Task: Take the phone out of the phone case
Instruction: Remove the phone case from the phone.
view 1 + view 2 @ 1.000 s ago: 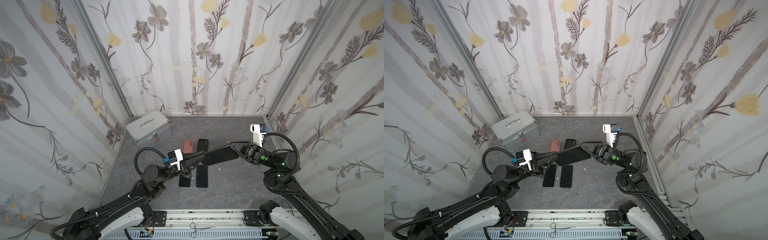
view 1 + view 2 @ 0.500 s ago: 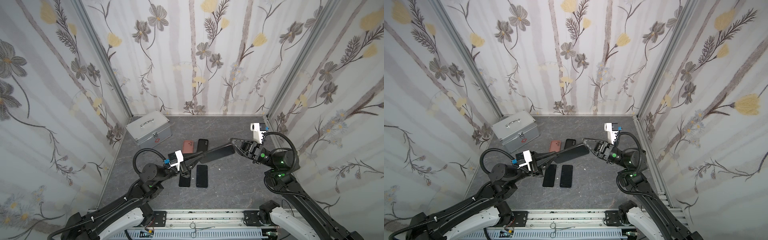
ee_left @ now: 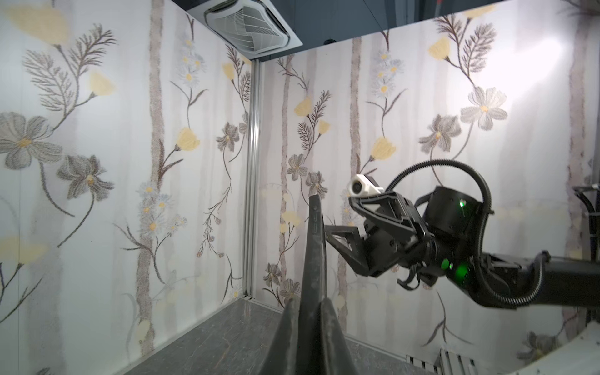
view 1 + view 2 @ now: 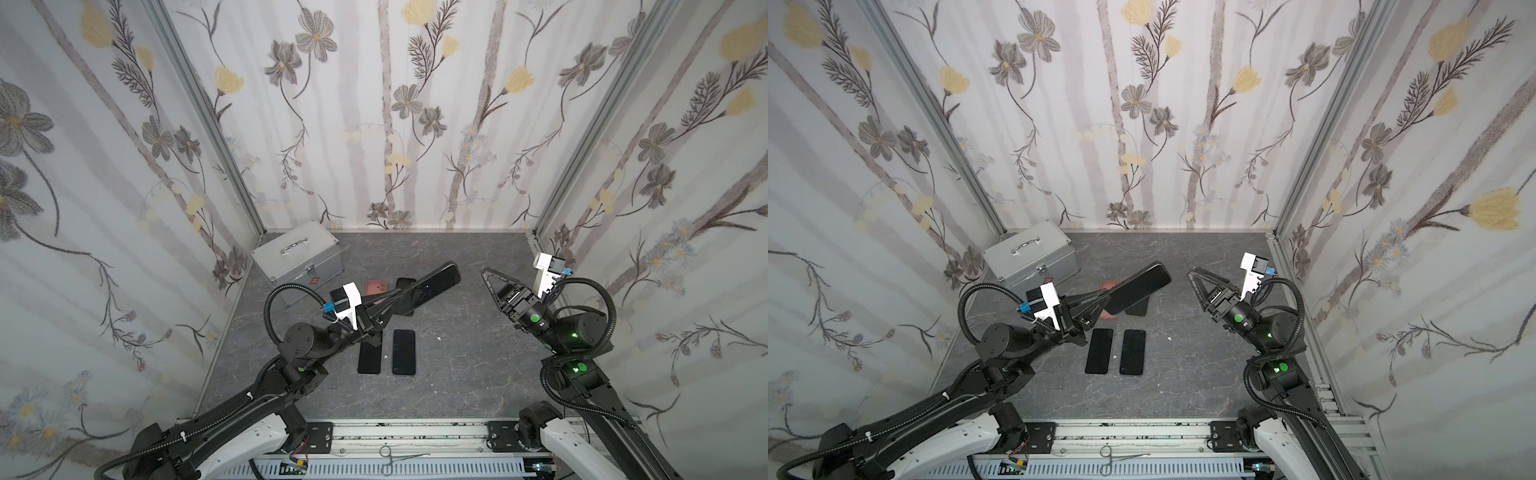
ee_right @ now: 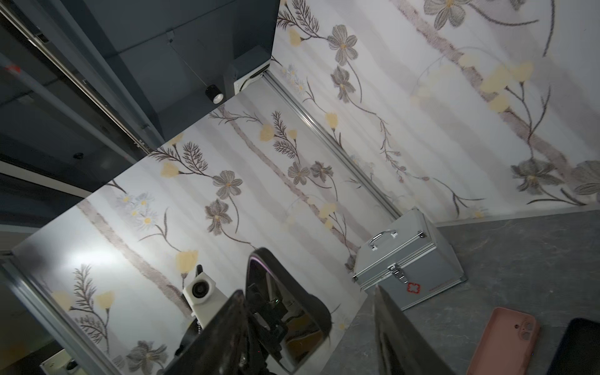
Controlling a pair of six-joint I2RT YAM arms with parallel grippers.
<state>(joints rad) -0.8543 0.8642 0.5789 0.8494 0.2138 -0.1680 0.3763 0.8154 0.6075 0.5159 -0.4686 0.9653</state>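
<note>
A: Holding anything, that left gripper (image 4: 401,296)?
B: Yes. Its jaws are pinched tight on one short end of the black phone (image 4: 432,282), which sticks out of them raised clear of the grey table (image 4: 457,365), slanting up toward the back wall. From the left wrist it shows edge-on, a thin dark sliver between the two fingers. Whether it is bare or sleeved, I cannot tell.
A: And the right gripper (image 3: 341,215)?
B: Spread wide, with nothing between its fingers. It hangs in the air near the phone's free end, apart from it.
A: What lies underneath?
B: A pink case (image 5: 506,341) and a dark case (image 5: 576,347) lie side by side on the table, both partly hidden by the raised phone or the left gripper in both top views. Nearer the robot, a second black phone (image 4: 370,358) and a third black phone (image 4: 404,352) lie flat, just beside each other. A silver metal box (image 4: 297,259) stands by the back left corner
</note>
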